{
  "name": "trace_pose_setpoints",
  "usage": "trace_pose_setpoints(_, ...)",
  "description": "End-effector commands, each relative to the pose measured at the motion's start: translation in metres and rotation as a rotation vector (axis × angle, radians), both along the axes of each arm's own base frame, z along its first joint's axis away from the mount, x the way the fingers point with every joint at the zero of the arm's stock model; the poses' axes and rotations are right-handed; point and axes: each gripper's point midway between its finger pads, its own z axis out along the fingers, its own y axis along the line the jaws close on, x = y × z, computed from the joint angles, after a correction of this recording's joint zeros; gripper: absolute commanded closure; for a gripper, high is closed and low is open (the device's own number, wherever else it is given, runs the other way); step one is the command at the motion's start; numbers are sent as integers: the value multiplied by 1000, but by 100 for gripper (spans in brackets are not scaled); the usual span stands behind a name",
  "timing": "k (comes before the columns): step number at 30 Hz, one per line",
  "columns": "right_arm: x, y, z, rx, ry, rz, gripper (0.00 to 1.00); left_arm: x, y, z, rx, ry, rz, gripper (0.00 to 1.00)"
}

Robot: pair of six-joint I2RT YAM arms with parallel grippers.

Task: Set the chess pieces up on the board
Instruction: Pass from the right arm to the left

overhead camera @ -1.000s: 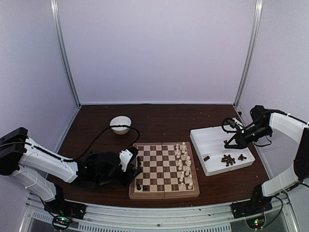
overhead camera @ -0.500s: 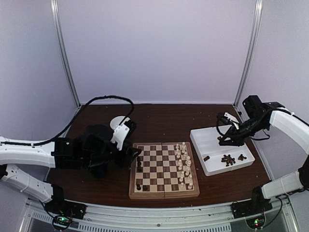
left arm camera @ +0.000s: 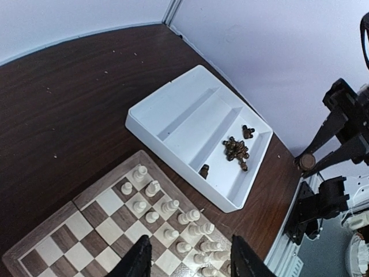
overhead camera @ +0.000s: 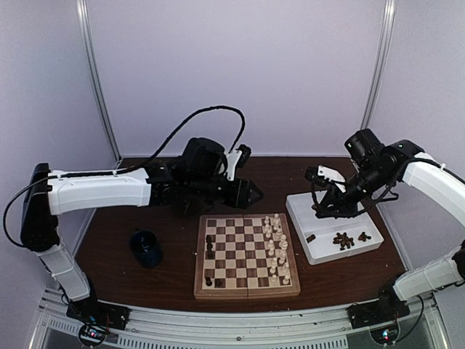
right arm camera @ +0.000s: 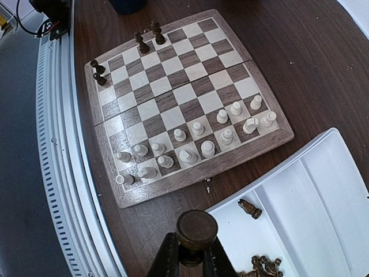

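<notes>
Your right gripper (right arm camera: 191,254) is clamped shut on one dark brown chess piece (right arm camera: 196,229). In the right wrist view you see its round top wedged between the two fingers. The held piece hangs in the air over the edge of the white tray (left arm camera: 190,118) that faces the board (overhead camera: 247,292), with the board well apart from it.

The board lies at the middle of the table's near edge. Cream pieces (overhead camera: 276,247) stand in two rows along the board's right edge, the one closest to the tray. Four dark pieces (overhead camera: 209,247) stand along the board's left edge, two near its middle and two near its near corner.

In the tray, at the table's right edge, a cluster of dark pieces (left arm camera: 235,149) lies in the compartment on the tray's near side. One more dark piece (left arm camera: 203,170) lies alone at that compartment's end toward the board.

Your left gripper (left arm camera: 190,262) is open, its fingers spread with nothing between them. It hovers high above the table, past the board's far edge. In the left wrist view the cream rows lie below, just ahead of its fingertips.

A dark blue cup (overhead camera: 147,247) stands on the table beside the board's left edge.
</notes>
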Motion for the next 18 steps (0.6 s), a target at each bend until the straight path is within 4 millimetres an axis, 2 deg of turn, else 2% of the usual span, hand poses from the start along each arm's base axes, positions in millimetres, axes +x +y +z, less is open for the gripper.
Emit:
trace_pose_setpoints(1, 0, -2, -2, -59, -8, 19, 91, -7, -32, 23, -148, 122, -116, 54)
trace_pose_setpoints(5, 0, 2, -5, -65, -2, 34, 91, -15, -47, 14, -156, 196, -183, 55)
trace_pose_setpoints(11, 3, 5, -5, -90, -29, 40, 91, -19, -59, 3, -189, 278, -235, 55)
trace_pose_setpoints(18, 8, 11, -4, -103, -56, 49, 91, -22, -79, 9, -274, 348, -312, 54)
